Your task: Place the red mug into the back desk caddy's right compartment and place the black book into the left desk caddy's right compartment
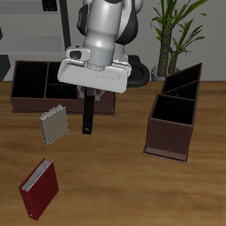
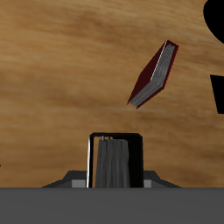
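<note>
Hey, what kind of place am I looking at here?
Likely a simulated office desk: a wooden table with two desk caddies, one at the back and one narrow, books such as the red book, and a potted plant.

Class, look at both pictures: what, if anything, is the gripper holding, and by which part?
The gripper holds the black book by its upper end; the book hangs upright, clear of the table.

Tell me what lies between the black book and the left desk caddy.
Only bare table between the black book and the left desk caddy, per the exterior view.
</note>
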